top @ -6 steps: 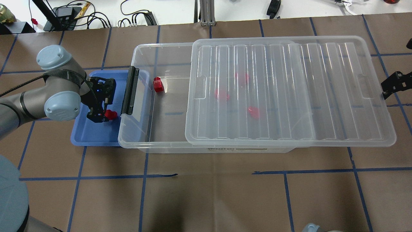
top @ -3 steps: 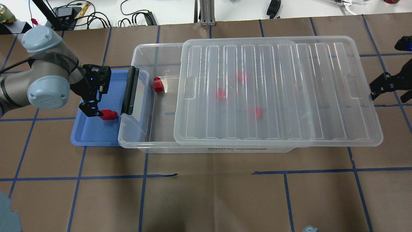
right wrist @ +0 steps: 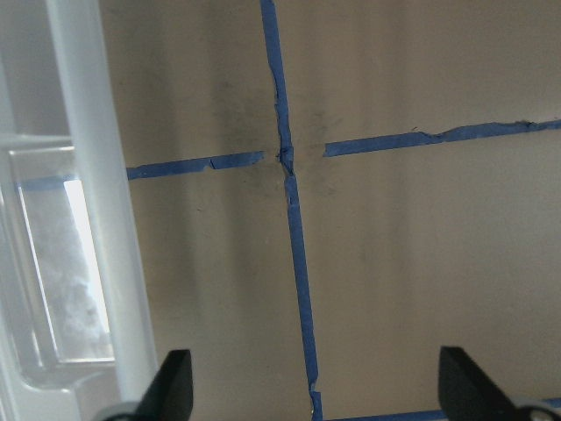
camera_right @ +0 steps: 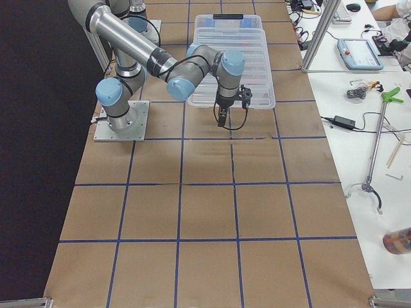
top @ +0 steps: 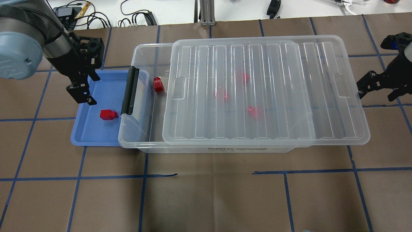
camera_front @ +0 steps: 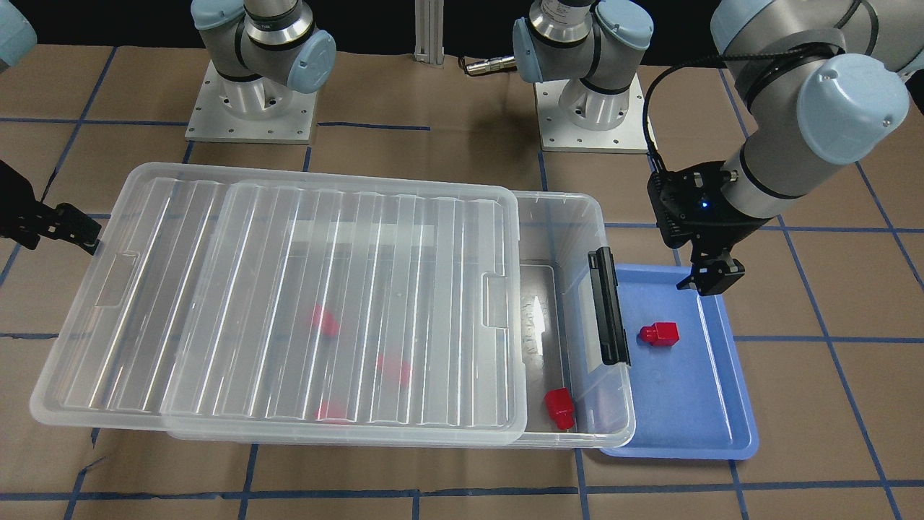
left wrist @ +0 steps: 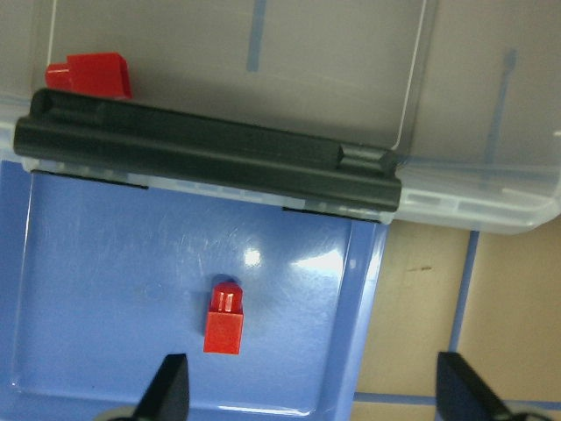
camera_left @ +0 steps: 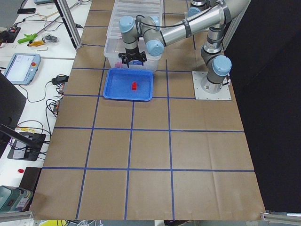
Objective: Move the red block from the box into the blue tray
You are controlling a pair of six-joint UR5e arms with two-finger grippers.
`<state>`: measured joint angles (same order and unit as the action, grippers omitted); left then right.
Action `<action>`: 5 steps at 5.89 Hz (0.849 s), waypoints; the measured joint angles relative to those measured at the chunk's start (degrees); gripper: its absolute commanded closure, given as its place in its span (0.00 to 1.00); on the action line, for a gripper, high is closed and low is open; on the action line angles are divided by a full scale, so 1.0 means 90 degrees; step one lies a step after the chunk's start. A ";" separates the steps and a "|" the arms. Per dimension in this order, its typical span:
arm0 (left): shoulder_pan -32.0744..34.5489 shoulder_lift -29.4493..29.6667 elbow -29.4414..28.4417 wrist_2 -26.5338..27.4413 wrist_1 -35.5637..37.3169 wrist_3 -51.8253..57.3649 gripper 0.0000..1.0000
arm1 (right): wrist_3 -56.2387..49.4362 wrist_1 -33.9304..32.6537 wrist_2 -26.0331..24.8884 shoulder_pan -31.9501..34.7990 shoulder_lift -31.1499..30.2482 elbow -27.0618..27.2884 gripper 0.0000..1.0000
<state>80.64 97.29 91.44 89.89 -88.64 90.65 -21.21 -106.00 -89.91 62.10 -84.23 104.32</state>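
A red block (top: 108, 114) lies loose in the blue tray (top: 93, 135), also in the left wrist view (left wrist: 225, 317) and the front view (camera_front: 660, 334). My left gripper (top: 82, 95) is open and empty above the tray's far part, apart from the block (left wrist: 316, 399). The clear box (top: 135, 141) stands right of the tray, its black latch bar (top: 130, 91) over the tray's edge. Its ribbed lid (top: 264, 90) covers most of it. One red block (top: 158, 84) lies in the uncovered left end; three show dimly under the lid. My right gripper (top: 378, 90) is open at the lid's right end (right wrist: 317, 399).
The table is brown paper with a blue tape grid. Cables and gear (top: 135, 19) lie along the far edge. The two arm bases (camera_front: 245, 108) stand on the robot's side. The lid overhangs the box on the right.
My left gripper has let go of the red block, lifted and moved back to the far left. The lid has slid left over the box, and my right gripper has moved left behind it.
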 measured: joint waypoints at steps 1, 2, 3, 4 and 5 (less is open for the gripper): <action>0.0339 -0.0058 -0.0527 0.0028 -0.0686 -0.0552 0.02 | 0.0188 0.0013 0.0000 0.0168 -0.0025 0.0005 0.00; 0.0769 -0.0050 -0.0900 0.0051 -0.1099 -0.1275 0.02 | 0.0403 0.0037 0.0050 0.0342 -0.0085 0.0013 0.00; 0.1164 -0.0016 -0.1054 0.0059 -0.1210 -0.2093 0.02 | 0.0576 0.0059 0.0135 0.0530 -0.0131 0.0017 0.00; 0.1396 -0.0026 -0.1072 0.0058 -0.1223 -0.2807 0.02 | 0.0714 0.0069 0.0188 0.0672 -0.0150 0.0043 0.00; 0.1484 -0.0059 -0.1051 0.0051 -0.1173 -0.3570 0.02 | 0.0819 0.0076 0.0270 0.0733 -0.0165 0.0090 0.00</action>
<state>93.99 96.76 81.98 90.34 -99.20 58.53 -13.83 -105.32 -87.48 68.70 -85.72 105.13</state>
